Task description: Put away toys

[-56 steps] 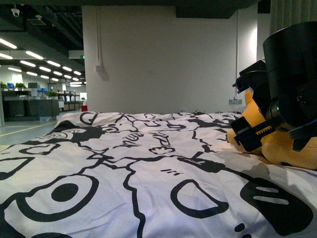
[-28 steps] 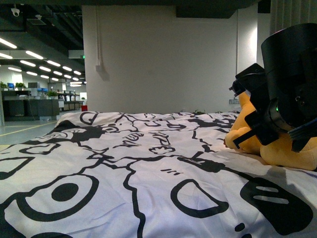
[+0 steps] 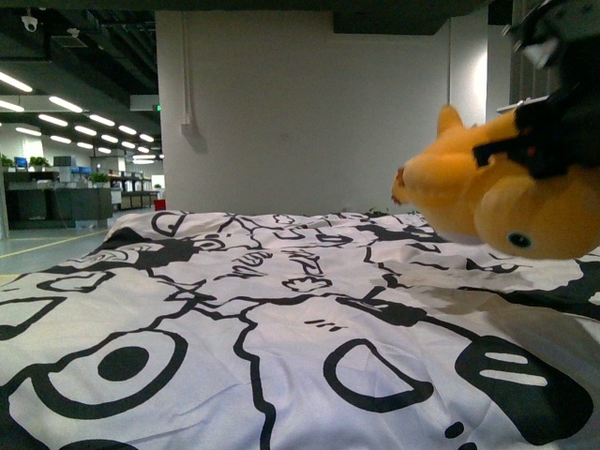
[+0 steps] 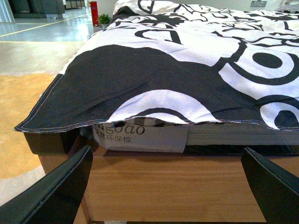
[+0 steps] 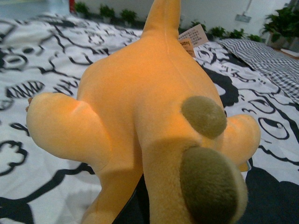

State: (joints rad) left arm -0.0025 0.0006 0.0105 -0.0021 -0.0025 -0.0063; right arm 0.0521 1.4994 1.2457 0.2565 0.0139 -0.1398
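Above right side of bed (image 3: pixel 234 319), my right claw (image 3: pixel 539 141) grips orange plush toy (image 3: pixel 469 187), held up off it. My left claw (image 4: pixel 163 186) hangs open by bed edge.

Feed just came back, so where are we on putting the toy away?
Done: the plush toy hangs clear of the bedspread. In hand: the right gripper is shut on it. To do: placing it somewhere; no bin or shelf shows. The left gripper is open, empty, by the bed frame.
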